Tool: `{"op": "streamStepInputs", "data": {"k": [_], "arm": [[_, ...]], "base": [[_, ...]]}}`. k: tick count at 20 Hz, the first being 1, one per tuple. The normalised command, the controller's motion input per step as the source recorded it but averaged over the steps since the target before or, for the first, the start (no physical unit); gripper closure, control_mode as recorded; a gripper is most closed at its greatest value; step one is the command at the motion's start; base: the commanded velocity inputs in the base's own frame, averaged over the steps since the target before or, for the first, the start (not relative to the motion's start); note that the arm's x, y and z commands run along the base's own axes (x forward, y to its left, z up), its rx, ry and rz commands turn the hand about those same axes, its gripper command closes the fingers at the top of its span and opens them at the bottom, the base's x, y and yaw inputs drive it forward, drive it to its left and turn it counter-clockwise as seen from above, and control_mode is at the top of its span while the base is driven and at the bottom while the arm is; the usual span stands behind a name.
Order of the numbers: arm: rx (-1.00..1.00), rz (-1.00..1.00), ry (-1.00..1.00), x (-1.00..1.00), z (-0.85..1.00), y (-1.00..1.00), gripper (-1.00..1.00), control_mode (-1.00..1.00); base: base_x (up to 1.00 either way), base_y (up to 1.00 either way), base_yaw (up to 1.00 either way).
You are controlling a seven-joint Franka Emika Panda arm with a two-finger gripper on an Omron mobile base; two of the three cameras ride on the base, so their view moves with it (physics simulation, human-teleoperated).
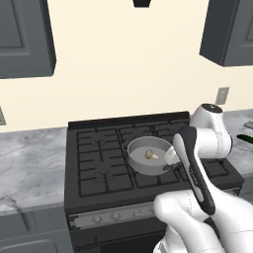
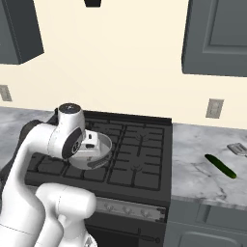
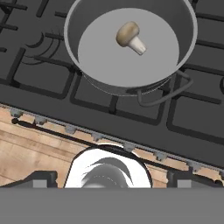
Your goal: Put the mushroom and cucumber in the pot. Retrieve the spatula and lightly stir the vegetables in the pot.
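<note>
The grey pot (image 3: 105,61) stands on the stove's middle burner, with the beige mushroom (image 3: 130,36) lying on its flat bottom. Both show again in the left base view as pot (image 1: 140,147) and mushroom (image 1: 150,154). My gripper (image 3: 112,178) hovers over the stove's front edge, on the near side of the pot. Its fingertips (image 3: 40,178) are spread wide and open, with nothing between them. The dark green cucumber (image 2: 221,166) lies on the marble counter right of the stove. The spatula (image 2: 237,148) shows its grey blade at the frame's edge just behind the cucumber.
The black stove (image 1: 99,163) has raised grates and a row of knobs (image 2: 128,210) along its front. Marble counters (image 1: 29,163) flank it on both sides. My own forearm (image 1: 195,173) crosses the right burners. Dark cabinets (image 2: 217,34) hang above.
</note>
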Motion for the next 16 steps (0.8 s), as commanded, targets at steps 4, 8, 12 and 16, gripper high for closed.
{"op": "streamStepInputs", "data": {"k": [4,8,12,16], "arm": [[0.00,0.00,0.00,0.00,0.00,0.00,-1.00,-1.00],[0.00,0.00,0.00,-0.02,0.00,0.00,-1.00,1.00],[0.00,0.00,0.00,0.00,0.00,0.00,-1.00,1.00],[0.00,0.00,0.00,0.00,0.00,0.00,-1.00,1.00]], "base": [[0.00,0.00,0.00],[-0.11,-0.04,-0.01],[-0.79,-0.61,-0.18],[-0.22,-0.72,-0.12]]}}
